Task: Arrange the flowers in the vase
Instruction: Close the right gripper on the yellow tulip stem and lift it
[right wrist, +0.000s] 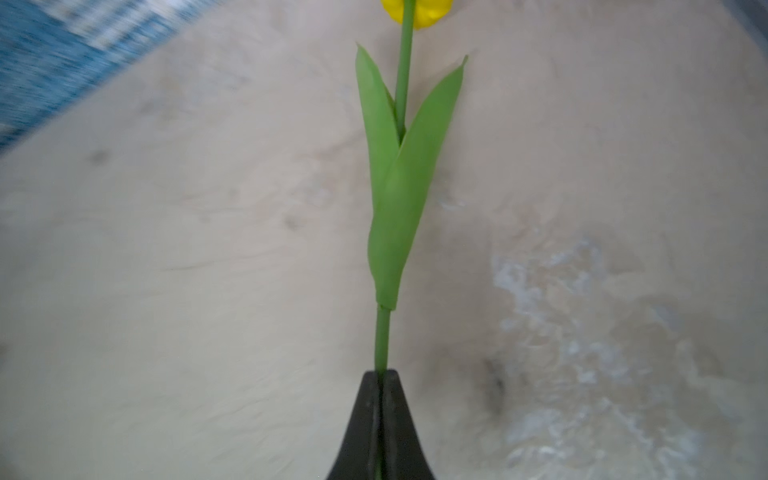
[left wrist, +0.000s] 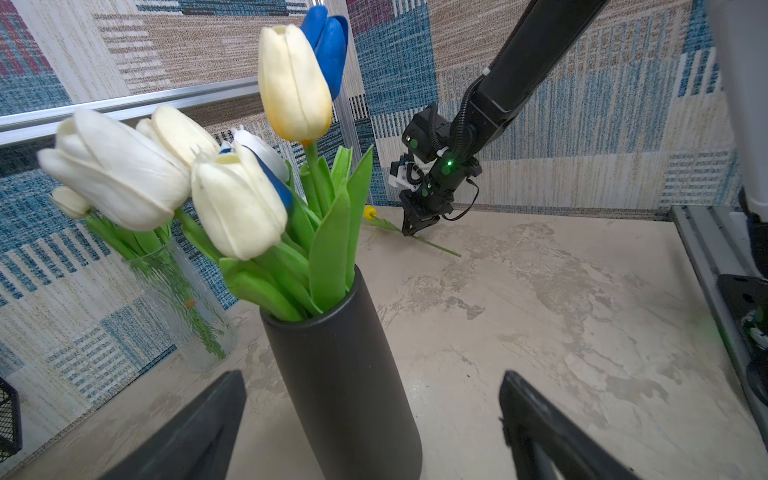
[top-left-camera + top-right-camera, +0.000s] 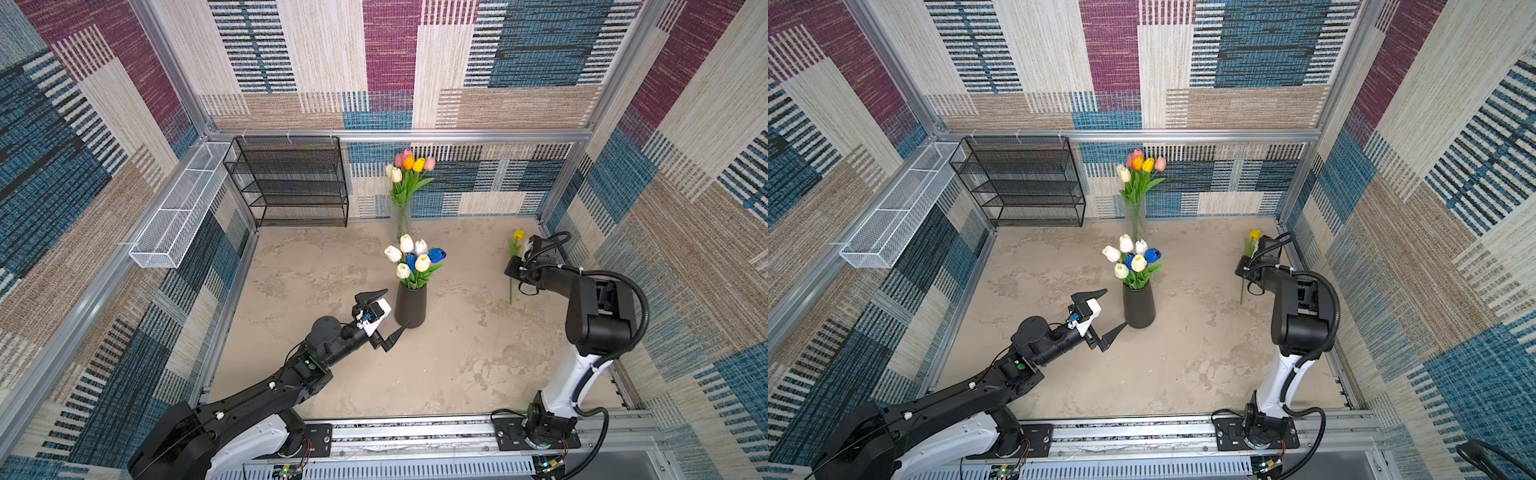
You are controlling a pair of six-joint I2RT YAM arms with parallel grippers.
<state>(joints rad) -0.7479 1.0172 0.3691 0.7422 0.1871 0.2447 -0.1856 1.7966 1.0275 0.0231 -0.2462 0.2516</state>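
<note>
Tulip (image 1: 399, 199), yellow, slim green stem (image 1: 382, 336) pinched in right gripper (image 1: 380, 380), left gripper (image 3: 1116, 307) gaping beside matte black tapered vase (image 3: 1139, 307)

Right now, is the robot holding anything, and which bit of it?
Yes. The right pincer is shut on the yellow tulip, gripping its bare green stem just below the leaves. The left pincer is wide open by the black vase, holding nothing.

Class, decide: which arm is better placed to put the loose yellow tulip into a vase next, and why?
Right. The right gripper is shut on the stem of the yellow tulip; the left gripper stands open beside the black vase, holding nothing.
</note>
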